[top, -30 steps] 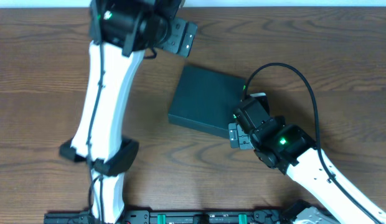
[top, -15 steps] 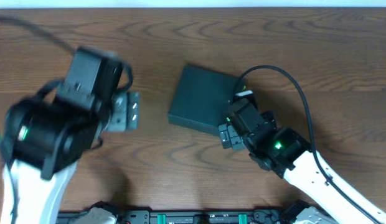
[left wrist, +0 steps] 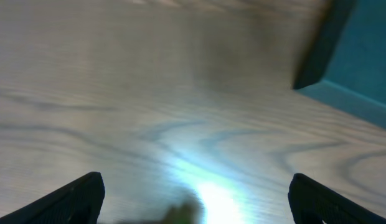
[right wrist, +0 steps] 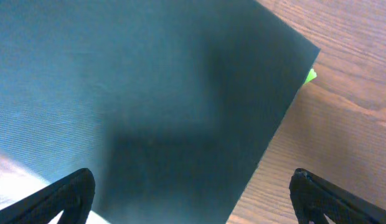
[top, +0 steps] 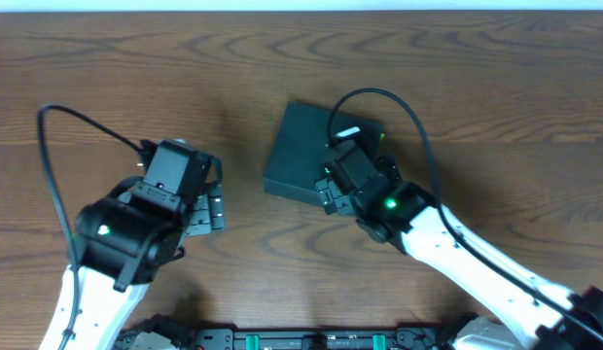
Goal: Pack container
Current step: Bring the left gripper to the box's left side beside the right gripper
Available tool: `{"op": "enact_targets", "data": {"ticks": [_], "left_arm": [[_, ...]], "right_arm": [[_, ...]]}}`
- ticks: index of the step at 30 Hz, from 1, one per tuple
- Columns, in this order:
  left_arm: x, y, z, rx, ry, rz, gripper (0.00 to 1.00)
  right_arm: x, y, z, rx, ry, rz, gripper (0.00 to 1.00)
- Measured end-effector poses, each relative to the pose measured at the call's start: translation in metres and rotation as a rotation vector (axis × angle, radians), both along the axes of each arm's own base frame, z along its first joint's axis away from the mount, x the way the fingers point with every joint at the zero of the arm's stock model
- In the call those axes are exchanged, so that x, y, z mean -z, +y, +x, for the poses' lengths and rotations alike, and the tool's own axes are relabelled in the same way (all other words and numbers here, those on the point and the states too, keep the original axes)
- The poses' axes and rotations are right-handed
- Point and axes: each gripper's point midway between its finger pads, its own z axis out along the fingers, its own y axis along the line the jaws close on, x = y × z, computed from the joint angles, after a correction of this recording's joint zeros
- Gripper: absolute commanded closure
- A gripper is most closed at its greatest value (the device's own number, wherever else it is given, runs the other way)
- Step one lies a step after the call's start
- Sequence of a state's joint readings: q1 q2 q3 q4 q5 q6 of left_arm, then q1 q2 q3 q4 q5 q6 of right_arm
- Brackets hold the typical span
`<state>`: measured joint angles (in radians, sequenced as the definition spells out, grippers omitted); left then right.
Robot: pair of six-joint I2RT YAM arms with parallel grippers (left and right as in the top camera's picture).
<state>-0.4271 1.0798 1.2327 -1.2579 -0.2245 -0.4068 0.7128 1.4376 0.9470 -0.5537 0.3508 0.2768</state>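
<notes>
Brown wood-grain desk [top: 496, 87] carries the dark teal container [top: 300, 146], lid flat, near the middle. The right pincer [top: 326, 192] hovers over the container's edge nearest the robot, jaws wide and empty. The left pincer [top: 212, 209], equally wide and empty, hangs over bare wood to the container's left.

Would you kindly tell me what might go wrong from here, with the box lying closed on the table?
The open right gripper hangs over the flat closed top of the container. Coming down, it might push the container along instead of catching an edge. The open left gripper is apart from it, over the table, so nothing would brace the container if it slid.
</notes>
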Motion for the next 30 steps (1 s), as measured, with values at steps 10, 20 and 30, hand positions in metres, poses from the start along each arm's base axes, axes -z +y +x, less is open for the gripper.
{"op": "enact_targets", "data": {"ticks": [10,20,30], "left_arm": [[0.055,-0.021,-0.004,0.053,0.088,-0.081,0.05],[0.066,-0.041,0.006,0.089,0.072,-0.169,0.05],[0.096,-0.054,0.022,0.093,0.166,-0.166,0.05]], "right_arm": [[0.002,-0.008,0.020,0.056,-0.049,-0.008,0.01],[0.018,-0.015,0.025,0.079,-0.017,-0.042,0.01],[0.019,-0.014,0.026,0.088,-0.015,-0.036,0.01]]}}
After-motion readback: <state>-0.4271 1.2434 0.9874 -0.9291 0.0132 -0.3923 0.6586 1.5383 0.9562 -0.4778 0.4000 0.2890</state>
